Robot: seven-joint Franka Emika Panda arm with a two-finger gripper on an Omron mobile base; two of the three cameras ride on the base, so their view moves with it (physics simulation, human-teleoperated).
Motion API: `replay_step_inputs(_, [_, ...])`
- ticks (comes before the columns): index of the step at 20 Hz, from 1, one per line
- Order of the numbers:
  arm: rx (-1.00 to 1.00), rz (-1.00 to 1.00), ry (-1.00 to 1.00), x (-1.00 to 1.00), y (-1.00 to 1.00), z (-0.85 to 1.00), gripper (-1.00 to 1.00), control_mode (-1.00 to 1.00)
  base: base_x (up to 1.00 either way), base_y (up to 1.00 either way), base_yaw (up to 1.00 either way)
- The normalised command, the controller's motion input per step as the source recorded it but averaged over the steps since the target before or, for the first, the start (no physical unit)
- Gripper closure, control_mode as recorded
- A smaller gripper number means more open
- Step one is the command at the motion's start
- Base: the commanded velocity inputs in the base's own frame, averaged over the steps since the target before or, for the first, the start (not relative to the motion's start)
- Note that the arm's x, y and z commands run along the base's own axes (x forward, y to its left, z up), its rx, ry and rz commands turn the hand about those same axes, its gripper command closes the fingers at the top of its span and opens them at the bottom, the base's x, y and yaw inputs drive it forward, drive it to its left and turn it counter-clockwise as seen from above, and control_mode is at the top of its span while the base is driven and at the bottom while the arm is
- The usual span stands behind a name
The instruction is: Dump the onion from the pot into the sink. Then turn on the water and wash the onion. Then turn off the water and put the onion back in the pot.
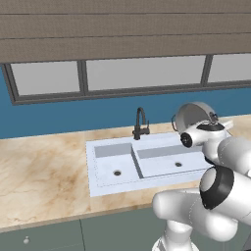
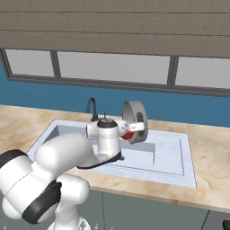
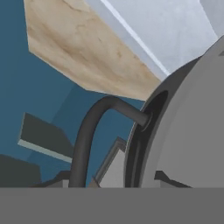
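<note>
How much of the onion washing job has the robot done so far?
It is on the very first step. The pot is lifted and tipped on its side above the sink, with the red onion at its lower rim, about to drop. No water runs from the faucet. Left to do: wash the onion, shut the water off, and put it back in the pot.

pot (image 2: 134, 119): we record a round grey metal pot with a pale rim and dark sides, tipped on its side and held in the air above the right basin, mouth facing sideways; a dark loop handle (image 3: 94, 131) shows on its wall.
onion (image 2: 128, 134): small red bulb, seen at the pot's lower edge.
sink (image 1: 115, 162): white, double-basin, set in our counter; small left basin, larger right, each with a dark drain.
</note>
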Motion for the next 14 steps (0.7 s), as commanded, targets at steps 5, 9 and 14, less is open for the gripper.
replay_step_inputs(5, [-0.04, 0.0, 0.07, 0.21, 0.0, 0.18, 1.0, -1.0, 0.0, 0.0, 0.0])
replay_step_inputs(9, [-0.07, 0.0, 0.0, 0.0, 0.0, 0.31, 1.0, -1.0, 0.0, 0.0, 0.0])
replay_step_inputs(14, [-0.03, -0.01, 0.03, 0.0, -0.17, 0.4, 1.0, -1.0, 0.0, 0.0, 0.0])
